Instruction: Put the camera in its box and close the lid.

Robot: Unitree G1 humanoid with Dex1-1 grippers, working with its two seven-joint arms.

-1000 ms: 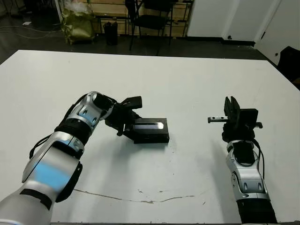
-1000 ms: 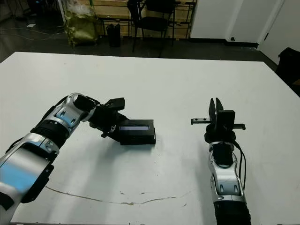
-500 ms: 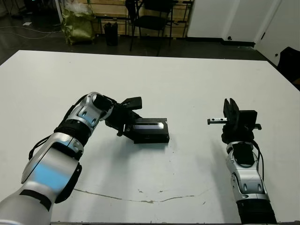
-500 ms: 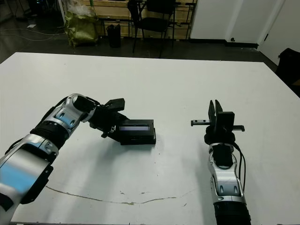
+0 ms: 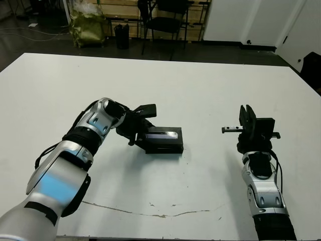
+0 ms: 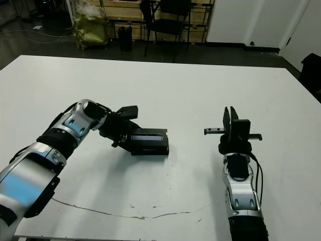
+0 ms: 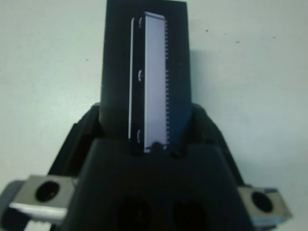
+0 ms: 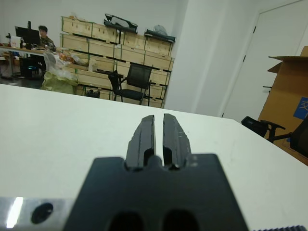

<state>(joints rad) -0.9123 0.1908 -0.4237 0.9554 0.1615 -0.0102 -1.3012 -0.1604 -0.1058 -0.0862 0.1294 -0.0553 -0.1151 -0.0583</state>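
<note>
Two arms were out over the white table [image 5: 200, 75], well apart from each other. The left gripper [image 5: 143, 122] reached in from the robot's left and lay against the near-left end of the black lid [image 5: 163, 134], which rested flat with its pale glossy stripe facing up. In the left wrist view the lid [image 7: 147, 72] ran straight away from the gripper's body, its end tucked between the two fingers, so the left tool looked clenched on the lid. The lid sat squarely on the box [image 5: 165, 147], whose black outer wall showed just beneath it; the camera itself could not be seen. Off to the robot's right the right gripper [image 5: 247, 116] pointed roughly level, away from the robot, above the bare tabletop, touching nothing, its two black fingers [image 8: 143, 137] pressed nearly together with only a thin slit between them. Beyond the table's far edge stood a black chair [image 5: 165, 20] and a yellow-green bag [image 5: 88, 26].
</note>
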